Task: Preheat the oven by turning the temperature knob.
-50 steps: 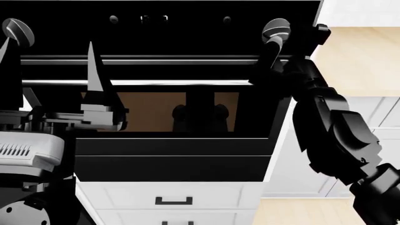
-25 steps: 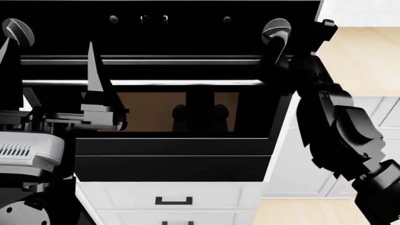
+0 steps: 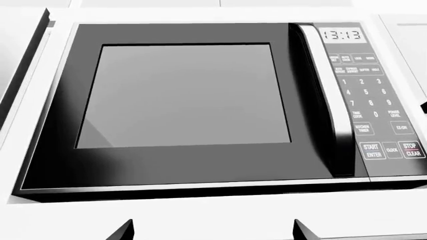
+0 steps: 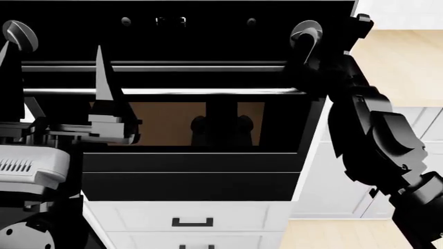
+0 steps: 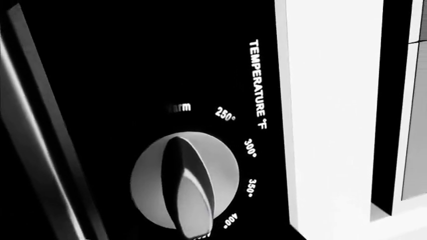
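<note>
Left claw [image 4: 59, 78]: fingers spread wide, holding nothing, parked in front of the oven [image 4: 194, 171] door on the left side, pointing up past the handle bar [image 4: 159, 92]. Its wrist cam sees only a microwave [image 3: 193, 100] with keypad, so it isn't aimed at any dial. Nearest dial to it is the left knob [image 4: 17, 33], up and left of its fingertips

Centre: brown glass window [image 4: 163, 123] and small lit symbols on the top panel, not relevant

Right side: temperature knob [image 4: 306, 32] sits at the right end of the oven's black panel, above the handle bar. Right arm [image 4: 370, 135] reaches up to it from lower right; right claw [image 4: 310, 49] is at or just under the knob, but dark on dark so I can't tell jaw opening or whether there's contact

Right wrist cam: knob [image 5: 185, 179] dead ahead and close, "TEMPERATURE °F" scale with 250 to 400 marks running round one side. Raised bar on the knob face runs roughly along the panel's long direction as rendered, one end near the 400 mark

Judgement: right arm is clearly the nearer one; jaws need to straddle that bar's long axis, then rotate about the knob's centre
</note>
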{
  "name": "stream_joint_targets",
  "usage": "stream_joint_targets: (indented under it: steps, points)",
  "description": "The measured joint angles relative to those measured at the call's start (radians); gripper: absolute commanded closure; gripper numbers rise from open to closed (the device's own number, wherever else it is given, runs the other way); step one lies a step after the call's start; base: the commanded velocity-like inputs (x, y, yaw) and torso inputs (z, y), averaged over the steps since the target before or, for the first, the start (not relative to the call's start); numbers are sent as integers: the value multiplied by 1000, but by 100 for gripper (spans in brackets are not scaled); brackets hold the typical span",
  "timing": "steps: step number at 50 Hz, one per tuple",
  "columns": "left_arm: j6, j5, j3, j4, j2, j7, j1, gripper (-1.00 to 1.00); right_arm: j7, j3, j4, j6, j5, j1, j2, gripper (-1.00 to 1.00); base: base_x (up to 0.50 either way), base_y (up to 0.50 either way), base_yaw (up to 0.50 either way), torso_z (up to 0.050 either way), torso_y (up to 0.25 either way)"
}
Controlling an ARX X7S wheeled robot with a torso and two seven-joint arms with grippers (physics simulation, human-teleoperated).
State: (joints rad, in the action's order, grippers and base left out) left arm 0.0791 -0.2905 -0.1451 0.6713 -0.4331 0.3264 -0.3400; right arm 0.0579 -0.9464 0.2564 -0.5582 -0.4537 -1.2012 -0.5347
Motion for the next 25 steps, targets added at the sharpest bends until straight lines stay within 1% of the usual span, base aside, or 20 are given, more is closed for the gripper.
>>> stream_joint_targets:
  steps: [25]
  points:
    - [-3, -3, -2, -1, -5, 5, 0, -100, 3, -6, 5, 9, -2, -8, 10, -100, 0, 0, 0, 0, 0]
